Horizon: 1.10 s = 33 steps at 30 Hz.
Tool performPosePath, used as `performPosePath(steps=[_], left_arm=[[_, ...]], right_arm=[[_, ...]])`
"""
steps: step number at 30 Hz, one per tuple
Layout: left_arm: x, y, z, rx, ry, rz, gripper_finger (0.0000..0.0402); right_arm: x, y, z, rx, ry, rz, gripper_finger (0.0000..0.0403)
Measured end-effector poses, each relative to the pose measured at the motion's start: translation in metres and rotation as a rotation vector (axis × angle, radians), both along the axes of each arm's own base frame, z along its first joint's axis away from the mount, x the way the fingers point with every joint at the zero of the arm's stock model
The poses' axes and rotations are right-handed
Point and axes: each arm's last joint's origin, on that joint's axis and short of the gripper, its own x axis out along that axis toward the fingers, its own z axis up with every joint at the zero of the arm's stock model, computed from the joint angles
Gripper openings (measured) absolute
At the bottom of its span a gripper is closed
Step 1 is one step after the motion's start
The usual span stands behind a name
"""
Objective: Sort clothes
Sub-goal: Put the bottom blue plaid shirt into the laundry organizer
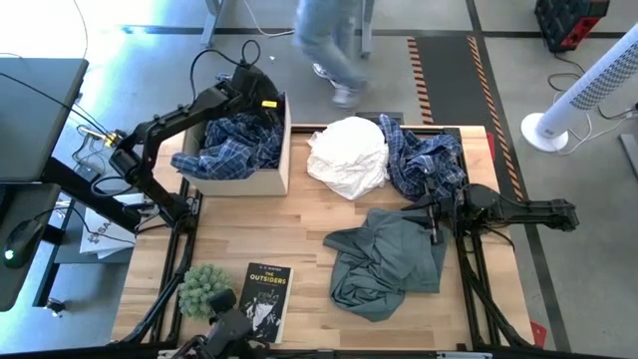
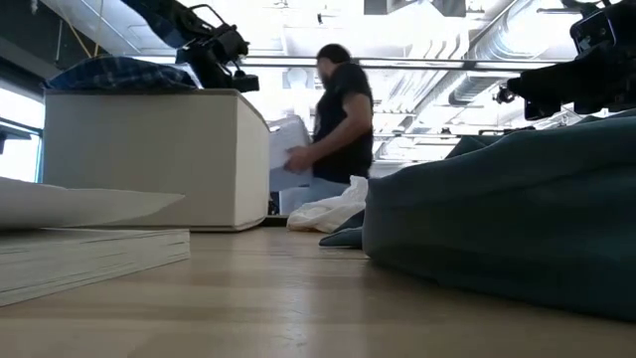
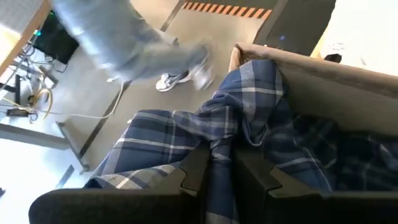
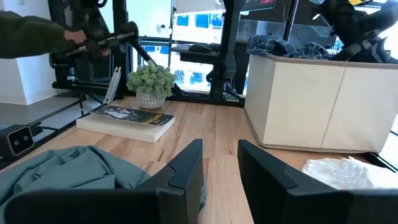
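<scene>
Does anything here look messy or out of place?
Yes. A plaid shirt spills over the rim of the box, pinched by the left gripper. Another plaid shirt lies crumpled beside a white garment and a grey-green shirt.
</scene>
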Motion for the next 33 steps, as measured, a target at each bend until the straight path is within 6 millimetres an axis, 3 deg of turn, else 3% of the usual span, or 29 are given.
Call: performPosePath(steps=[3,7,12,17,20,27,33], left_arm=[[0.002,-0.009,0.007,0.085,0.069,0.01,0.0047],[-0.001,-0.032,0.037,0.242,0.095,-0.022,0.0047],[-0.023,-0.071,0.09,0.322,-0.044,-0.165,0.003],[-0.047,-0.095,0.112,0.311,-0.141,-0.2,0.0014],[-0.055,-0.098,0.121,0.339,-0.188,-0.197,0.0014],[-0.049,-0.071,0.098,0.268,-0.084,-0.201,0.0015],[-0.029,-0.031,0.047,0.242,0.286,-0.372,0.0015]], right_arm=[[0.0,0.0,0.0,0.0,0.0,0.0,0.0099],[0.0,0.0,0.0,0.0,0.0,0.0,0.0099],[0.0,0.0,0.0,0.0,0.0,-0.001,0.0099],[0.0,0.0,0.0,0.0,0.0,0.0,0.0099],[0.0,0.0,0.0,0.0,0.0,0.0,0.0099],[0.0,0.0,0.0,0.0,0.0,0.0,0.0099],[0.0,0.0,0.0,0.0,0.0,0.0,0.0099]])
